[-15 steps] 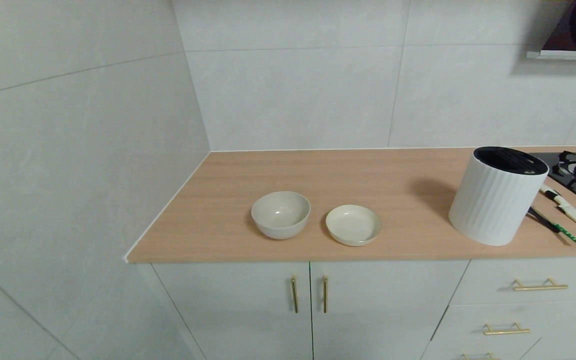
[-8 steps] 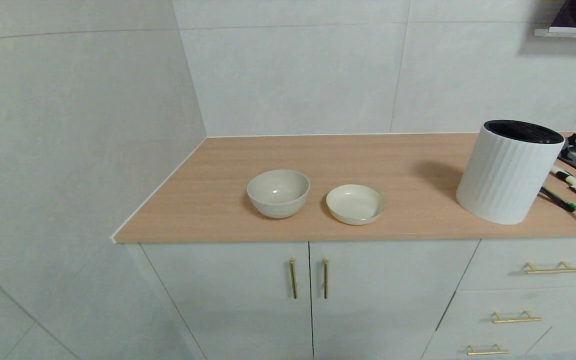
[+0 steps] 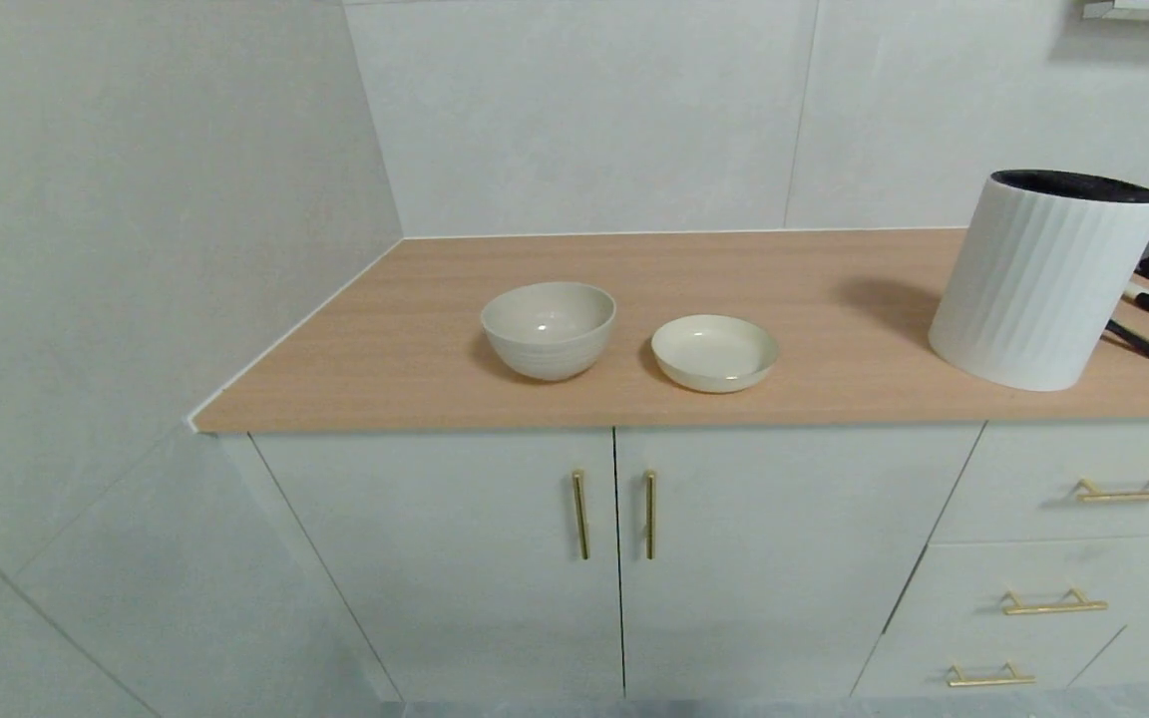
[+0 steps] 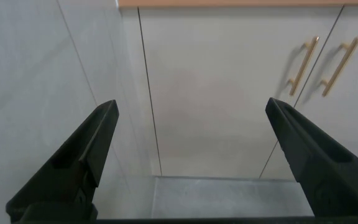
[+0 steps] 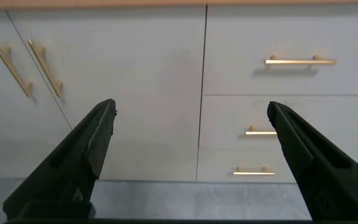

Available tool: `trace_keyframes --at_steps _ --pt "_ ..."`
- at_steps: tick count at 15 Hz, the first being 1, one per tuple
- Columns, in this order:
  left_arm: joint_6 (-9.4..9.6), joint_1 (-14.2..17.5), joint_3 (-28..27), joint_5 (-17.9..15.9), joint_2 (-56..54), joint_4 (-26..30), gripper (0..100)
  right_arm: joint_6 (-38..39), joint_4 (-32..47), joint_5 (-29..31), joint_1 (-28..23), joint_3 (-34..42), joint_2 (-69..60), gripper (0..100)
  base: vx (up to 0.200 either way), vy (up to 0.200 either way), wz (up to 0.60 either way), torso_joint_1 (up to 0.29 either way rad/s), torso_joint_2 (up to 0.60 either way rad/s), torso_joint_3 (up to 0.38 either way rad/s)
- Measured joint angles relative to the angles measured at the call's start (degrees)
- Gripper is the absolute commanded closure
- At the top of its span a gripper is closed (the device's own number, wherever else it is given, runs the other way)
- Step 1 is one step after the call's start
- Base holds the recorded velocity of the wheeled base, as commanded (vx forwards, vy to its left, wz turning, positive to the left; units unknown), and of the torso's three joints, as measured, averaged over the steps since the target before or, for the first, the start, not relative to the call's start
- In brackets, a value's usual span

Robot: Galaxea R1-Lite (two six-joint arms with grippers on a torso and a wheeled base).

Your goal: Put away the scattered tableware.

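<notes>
1. You see the bowl (image 3: 548, 329) and the shallow dish (image 3: 714, 351) just beside each other, not touching, near the countertop's (image 3: 385, 369) front edge.
2. Your left gripper (image 4: 190, 118) is spread wide and holds nothing, facing the cabinet doors (image 4: 229, 93).
3. Your right gripper (image 5: 191, 115) is also wide apart and holds nothing, facing the drawers (image 5: 260, 37).

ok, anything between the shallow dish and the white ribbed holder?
Nothing. In the head view the countertop between the shallow dish and the white ribbed holder is bare, apart from the holder's shadow.
</notes>
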State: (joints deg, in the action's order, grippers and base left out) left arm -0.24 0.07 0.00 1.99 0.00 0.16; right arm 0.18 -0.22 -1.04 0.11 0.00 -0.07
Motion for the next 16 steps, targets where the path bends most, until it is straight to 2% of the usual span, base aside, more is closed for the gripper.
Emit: trace_keyframes --at_steps 12,16 --pt "-0.05 0.00 0.00 0.00 0.00 0.02 0 0.00 -0.02 0.02 -0.01 0.00 0.00 0 0.000 0.000 0.00 -0.148 0.46 0.314" --pt "-0.02 0.00 0.00 -0.02 0.00 0.02 0 -0.02 0.00 0.02 -0.06 0.00 0.00 0 0.000 0.000 0.00 -0.031 0.14 0.101"
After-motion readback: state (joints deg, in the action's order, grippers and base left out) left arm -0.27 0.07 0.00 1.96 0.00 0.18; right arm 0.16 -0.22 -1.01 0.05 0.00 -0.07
